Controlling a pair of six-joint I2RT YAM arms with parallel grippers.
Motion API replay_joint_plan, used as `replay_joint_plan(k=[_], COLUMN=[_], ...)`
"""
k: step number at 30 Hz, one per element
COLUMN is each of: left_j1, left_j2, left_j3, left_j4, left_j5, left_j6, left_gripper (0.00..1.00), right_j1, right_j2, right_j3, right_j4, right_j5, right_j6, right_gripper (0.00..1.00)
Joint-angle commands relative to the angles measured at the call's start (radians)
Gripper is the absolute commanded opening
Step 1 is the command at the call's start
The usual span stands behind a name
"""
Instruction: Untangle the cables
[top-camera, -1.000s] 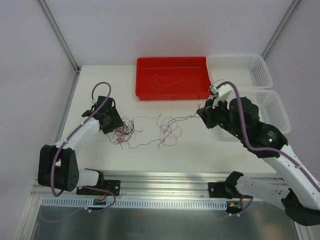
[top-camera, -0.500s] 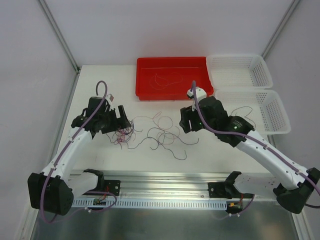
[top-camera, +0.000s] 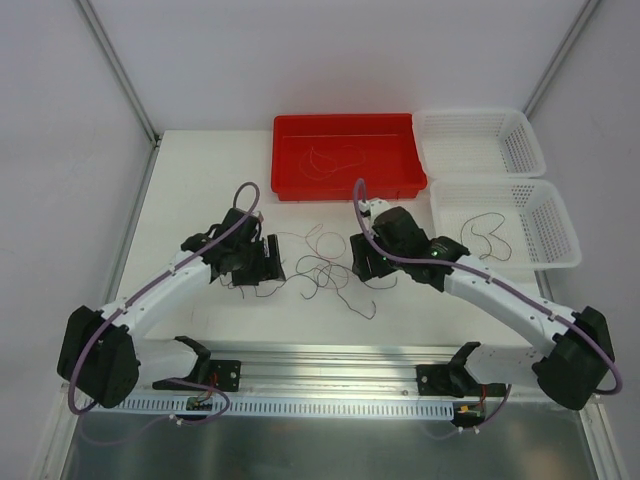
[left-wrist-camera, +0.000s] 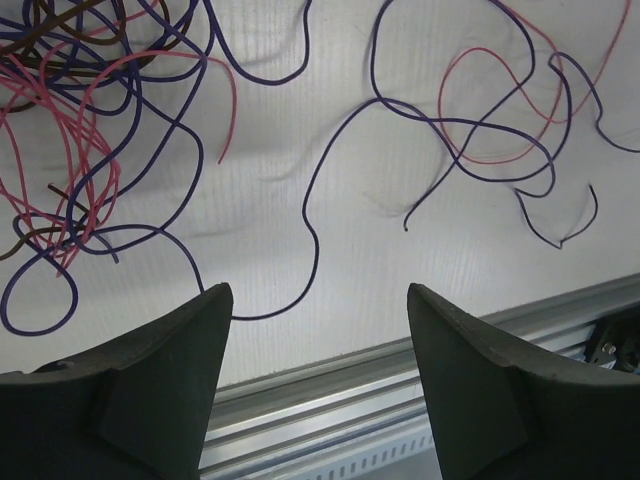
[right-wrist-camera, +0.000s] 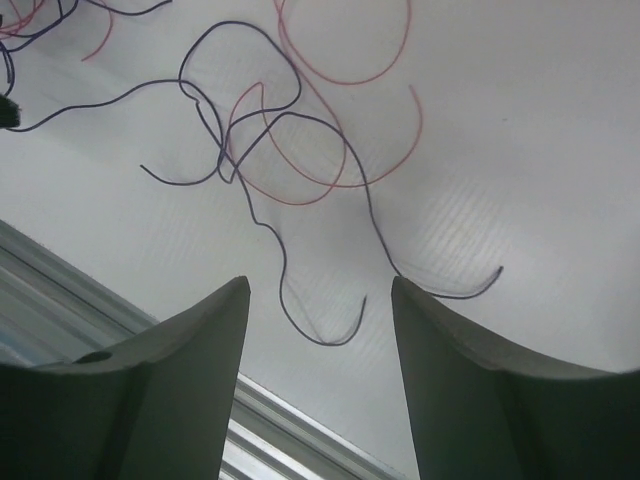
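The cables lie as thin purple, pink and dark strands on the white table between my two grippers. In the left wrist view a dense tangle lies at upper left and looser loops at upper right. My left gripper is open and empty, low over the table, with one purple strand running between its fingers. My right gripper is open and empty. A dark purple strand end curls between its fingers, and pink loops lie beyond.
A red tray at the back centre holds a thin strand. Two white baskets stand at the right: the far one, and the near one with a dark strand in it. A metal rail runs along the table's near edge.
Both arms have swung inward toward the middle strands, the left one rightward and nearer, the right one leftward and down. The right gripper's pulled strand is let go; the loops lie more spread.
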Motion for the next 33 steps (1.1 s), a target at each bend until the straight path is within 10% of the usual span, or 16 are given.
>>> replay_joint_plan(k=[1, 19, 26, 33], left_j1=[-0.014, -0.015, -0.015, -0.015], left_j2=[0.067, 0.269, 0.295, 0.305], left_j3=[0.004, -0.024, -0.04, -0.048], left_j4=[0.038, 0.095, 0.098, 0.098], left_j5=[-0.059, -0.047, -0.064, -0.088], left_j6=[-0.031, -0.037, -0.029, -0.029], left_gripper=[0.71, 0.53, 0.5, 0.46], right_j1=[-0.002, 0.044, 0.044, 0.04], right_j2=[0.063, 0.447, 0.366, 0.076], right_j3=[-0.021, -0.003, 0.026, 0.28], right_j4=[0.121, 0.307, 0.218, -0.105], right_j5=[-0.155, -0.298, -0.242, -0.032], right_j6=[0.037, 0.067, 0.016, -0.146], right_gripper=[0.62, 0.58, 0.03, 0.01])
